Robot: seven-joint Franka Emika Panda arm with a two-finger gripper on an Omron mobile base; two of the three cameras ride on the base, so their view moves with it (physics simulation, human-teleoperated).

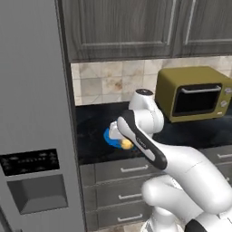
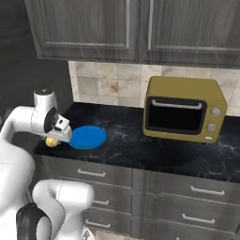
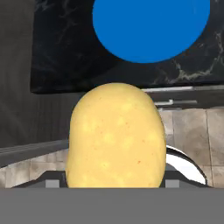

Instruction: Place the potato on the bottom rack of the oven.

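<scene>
Arm bent low over the counter edge, hand tipped down. Fingers clamped on the potato, plate at 12 o'clock.

In the hand view, the claw's fingertips are visible on either side of the potato, whose lower end is cut off at the bottom. The blue plate is cropped by the top edge. From the left base, the plate is largely covered by the arm.

Blk marble counter w/ blue plate, olive toaster oven
</scene>
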